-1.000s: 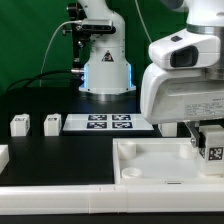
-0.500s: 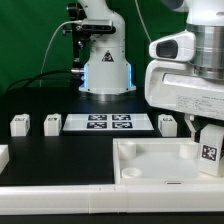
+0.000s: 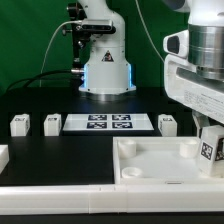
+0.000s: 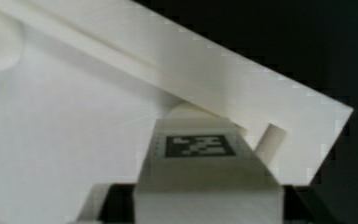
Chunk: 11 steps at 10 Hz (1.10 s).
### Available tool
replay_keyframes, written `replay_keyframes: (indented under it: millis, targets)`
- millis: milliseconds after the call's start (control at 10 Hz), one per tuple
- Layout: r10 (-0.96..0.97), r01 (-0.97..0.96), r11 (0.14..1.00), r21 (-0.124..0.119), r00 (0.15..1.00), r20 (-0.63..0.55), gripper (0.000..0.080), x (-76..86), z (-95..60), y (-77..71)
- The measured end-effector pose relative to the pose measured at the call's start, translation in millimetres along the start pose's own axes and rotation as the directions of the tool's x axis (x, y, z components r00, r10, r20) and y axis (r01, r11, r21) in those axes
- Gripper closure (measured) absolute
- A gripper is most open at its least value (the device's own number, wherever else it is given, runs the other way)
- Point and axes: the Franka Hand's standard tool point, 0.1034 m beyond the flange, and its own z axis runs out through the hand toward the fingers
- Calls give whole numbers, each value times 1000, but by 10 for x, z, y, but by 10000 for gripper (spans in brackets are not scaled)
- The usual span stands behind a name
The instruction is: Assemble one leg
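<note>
A white tray point(image 3: 150, 188) with round corner sockets lies just below the hand point(image 3: 207, 138) on the black worktop point(image 3: 60, 150). The marker board point(image 3: 107, 122) lies well apart from the hand, toward the green backdrop point(image 3: 30, 40).

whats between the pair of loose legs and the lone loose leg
The marker board lies between the pair of legs and the lone leg, shown in the exterior view.
</note>
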Motion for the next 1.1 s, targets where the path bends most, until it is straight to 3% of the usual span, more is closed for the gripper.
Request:
replay_keyframes:
  millis: [200, 300, 400, 500, 700, 900, 1100]
  targets:
    - [188, -188, 982, 1, 982, 7, 505, 0, -1, -2]
    - [209, -209, 978, 1, 978, 8, 505, 0, -1, -2]
    - [194, -194, 981, 1, 981, 8, 426, -6, 0, -2]
    - [169, -169, 986, 1, 986, 8, 426, -17, 0, -3]
    - [126, -126, 992, 1, 992, 8, 180, -28, 2, -4]
    - [-79, 79, 997, 0, 997, 6, 159, -43, 4, -2]
    - [-362, 362, 932, -8, 932, 6, 151, -84, 16, 13]
